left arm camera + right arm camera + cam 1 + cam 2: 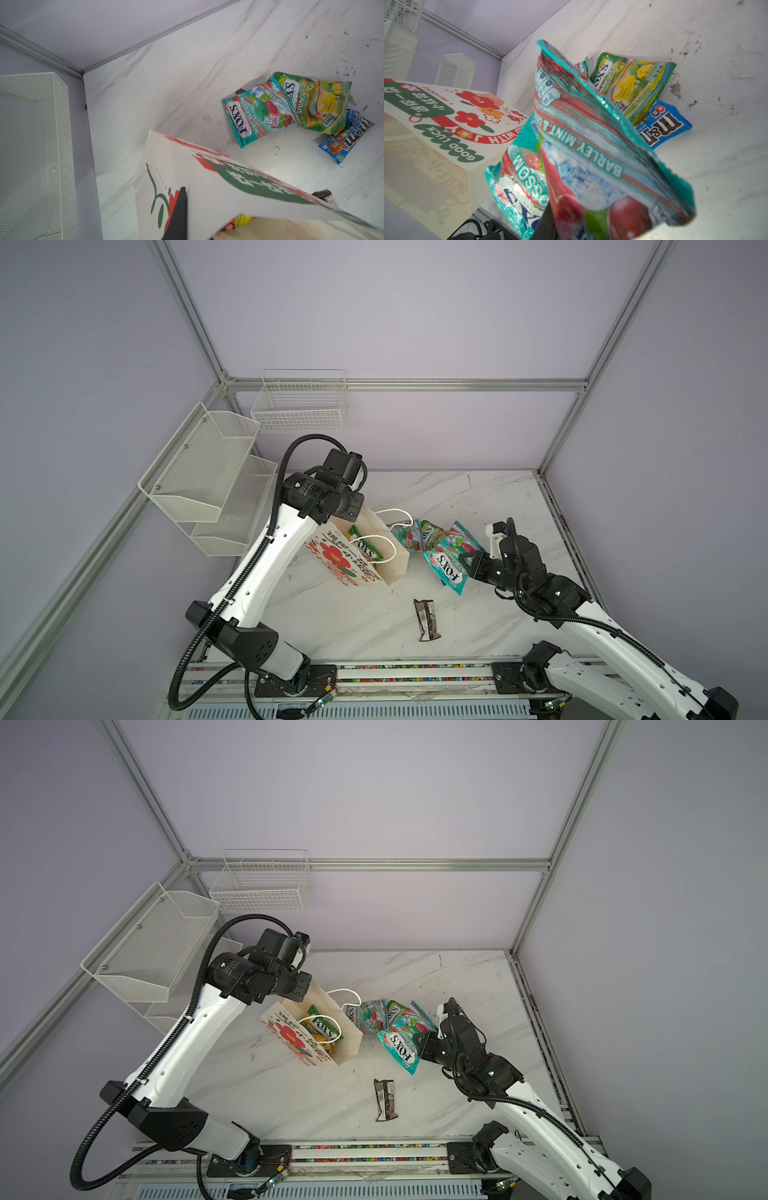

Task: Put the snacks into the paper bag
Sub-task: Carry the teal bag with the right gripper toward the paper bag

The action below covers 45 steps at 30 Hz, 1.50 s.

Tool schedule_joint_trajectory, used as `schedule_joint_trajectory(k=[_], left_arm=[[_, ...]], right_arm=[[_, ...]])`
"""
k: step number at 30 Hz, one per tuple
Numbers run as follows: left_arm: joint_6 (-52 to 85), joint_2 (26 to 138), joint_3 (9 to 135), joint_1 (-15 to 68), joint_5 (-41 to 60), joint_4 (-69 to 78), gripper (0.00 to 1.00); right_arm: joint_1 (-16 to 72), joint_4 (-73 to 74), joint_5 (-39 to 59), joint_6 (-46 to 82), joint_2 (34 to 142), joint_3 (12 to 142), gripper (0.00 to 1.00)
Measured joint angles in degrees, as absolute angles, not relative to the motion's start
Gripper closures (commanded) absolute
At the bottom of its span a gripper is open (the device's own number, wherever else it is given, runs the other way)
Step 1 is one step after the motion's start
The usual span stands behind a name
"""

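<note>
Left gripper (362, 509), jaws closed, apparently pinching the rim of the white flowered paper bag (332, 556), which stands open-mouthed. Just right of it, a glossy crumpled teal-red FOX'S packet (446, 568), long axis front-to-back, is clamped in the nearer right gripper (467, 562); the bag lies to its left.

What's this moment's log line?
left fingers shut on paper bag rim | right fingers gripping FOX'S Mint Blossom bag | FOX'S packet inside bag | m&m's packet, brown wrapper on table
</note>
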State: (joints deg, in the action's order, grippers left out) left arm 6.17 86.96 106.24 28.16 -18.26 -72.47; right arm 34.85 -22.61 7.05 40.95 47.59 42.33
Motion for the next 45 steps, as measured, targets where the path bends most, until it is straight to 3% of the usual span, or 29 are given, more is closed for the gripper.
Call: schedule_joint_trajectory(k=[10, 20, 29, 45], left_arm=[[6.17, 86.96, 106.24, 28.16, -18.26, -72.49, 1.0], [6.17, 86.98, 106.28, 28.16, -18.41, -72.53, 1.0], [6.17, 87.02, 106.28, 28.16, -18.48, -72.71, 1.0], [6.17, 87.11, 106.28, 28.16, -18.87, -72.88, 1.0]], right_arm=[[35.75, -20.91, 8.19, 37.63, 44.56, 43.88, 1.0], [36.45, -26.87, 1.3, 26.09, 49.67, 61.6, 1.0], [38.5, -31.33, -4.34, 19.35, 52.99, 68.49, 1.0], [54.46, -35.16, -19.62, 14.46, 61.87, 79.22, 1.0]])
